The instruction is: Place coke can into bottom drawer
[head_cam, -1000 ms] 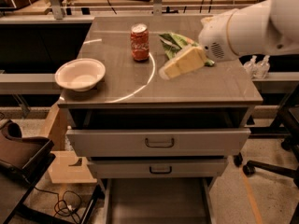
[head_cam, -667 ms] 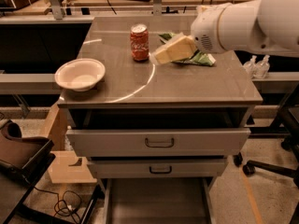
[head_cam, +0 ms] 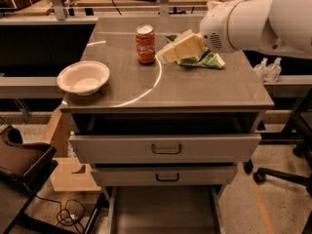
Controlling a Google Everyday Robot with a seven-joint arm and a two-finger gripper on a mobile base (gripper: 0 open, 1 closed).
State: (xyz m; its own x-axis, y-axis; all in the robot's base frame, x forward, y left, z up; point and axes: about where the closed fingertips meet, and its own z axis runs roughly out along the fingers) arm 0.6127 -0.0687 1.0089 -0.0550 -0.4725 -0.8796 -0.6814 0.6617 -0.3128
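The coke can (head_cam: 145, 44) stands upright on the back middle of the cabinet top (head_cam: 195, 89). It is red with white lettering and a silver top. My gripper (head_cam: 167, 55), cream-coloured at the end of the big white arm, reaches in from the right. Its tip is just to the right of the can, higher than the can's top, and holds nothing that I can see. The bottom drawer (head_cam: 165, 211) is pulled out at the foot of the cabinet, and its dark flat floor shows nothing in it.
A white bowl (head_cam: 84, 77) sits on the left of the cabinet top. A green bag (head_cam: 208, 60) lies under the arm, right of the can. Two grey drawer fronts (head_cam: 165, 148) with dark handles are partly pulled out. A dark chair (head_cam: 19, 162) stands at the left.
My gripper has moved a little left across the cabinet top, still over the green bag. The can and the bowl have not moved.
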